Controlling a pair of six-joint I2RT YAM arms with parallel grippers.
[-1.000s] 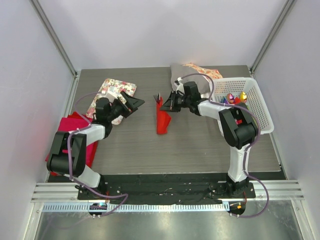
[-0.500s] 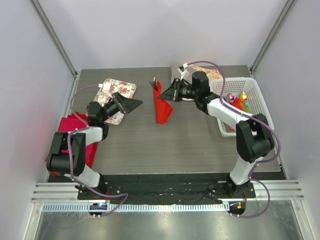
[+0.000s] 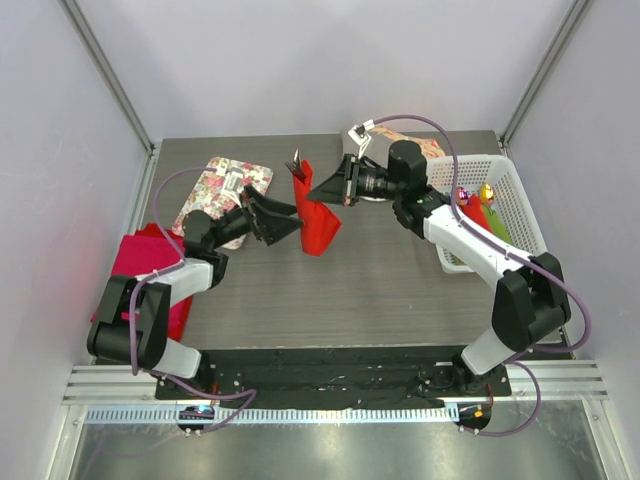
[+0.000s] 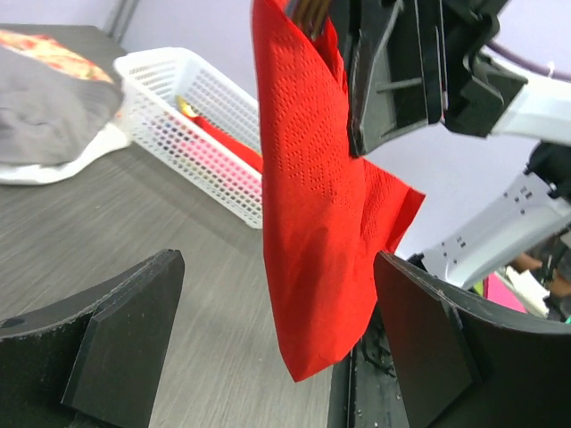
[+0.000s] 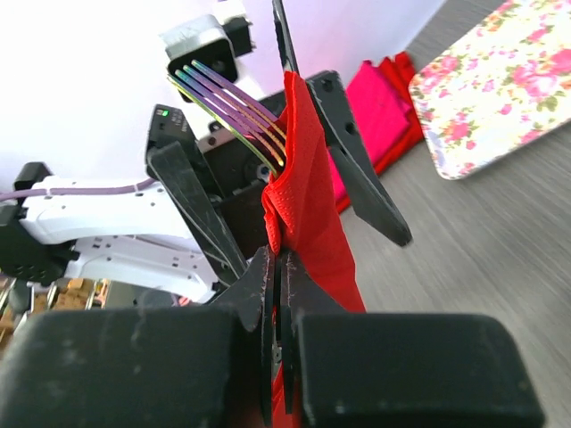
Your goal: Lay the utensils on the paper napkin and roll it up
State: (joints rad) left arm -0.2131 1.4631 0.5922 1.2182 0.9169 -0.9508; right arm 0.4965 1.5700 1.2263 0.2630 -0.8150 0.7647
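My right gripper [image 3: 318,188] is shut on the paper napkin [image 3: 316,215], a bright red sheet loosely folded round the utensils and hanging in the air above the table. Iridescent fork tines [image 5: 234,109] and a dark knife tip [image 5: 284,36] stick out of its top; in the top view the utensils [image 3: 296,160] show above the red paper. In the right wrist view the right gripper [image 5: 284,267] pinches the red fold [image 5: 312,214]. My left gripper [image 3: 290,220] stands open, and the napkin's lower end [image 4: 321,205] hangs between its two fingers [image 4: 125,330].
A white plastic basket [image 3: 505,185] with colourful items stands at the right. A floral tray [image 3: 232,180] lies at the back left, a magenta cloth stack [image 3: 140,260] by the left arm, and a grey and floral cloth [image 3: 400,140] at the back.
The right gripper has lifted the napkin bundle up and to the left. The left gripper has swung right, so its open fingers now flank the napkin's lower end.
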